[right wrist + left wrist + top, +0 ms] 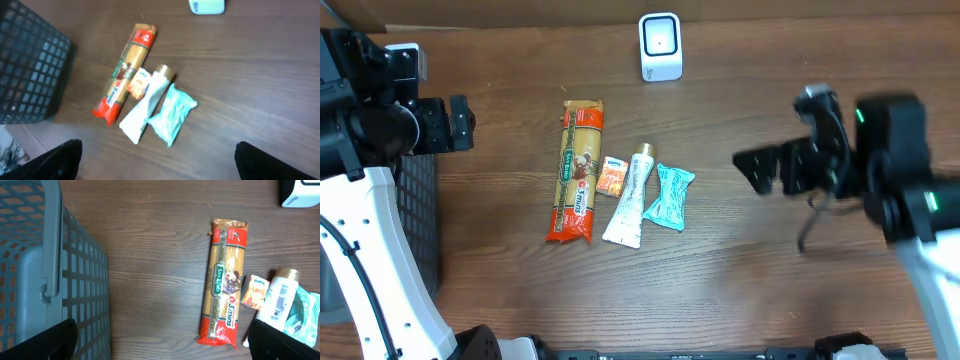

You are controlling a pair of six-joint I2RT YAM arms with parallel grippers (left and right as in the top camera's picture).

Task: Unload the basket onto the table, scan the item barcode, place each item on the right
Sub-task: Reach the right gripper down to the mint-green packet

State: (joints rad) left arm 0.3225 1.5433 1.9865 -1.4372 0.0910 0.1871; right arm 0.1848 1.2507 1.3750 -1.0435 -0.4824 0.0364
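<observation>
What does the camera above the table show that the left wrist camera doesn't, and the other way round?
Only overhead: the right arm's black pincer, open, and the white box-shaped scanner whole. Only left wrist: the grey plastic mesh basket's handle, close up. Both: the long red-and-yellow spaghetti pack, the small orange sachet and the white tube with a gold cap.
</observation>
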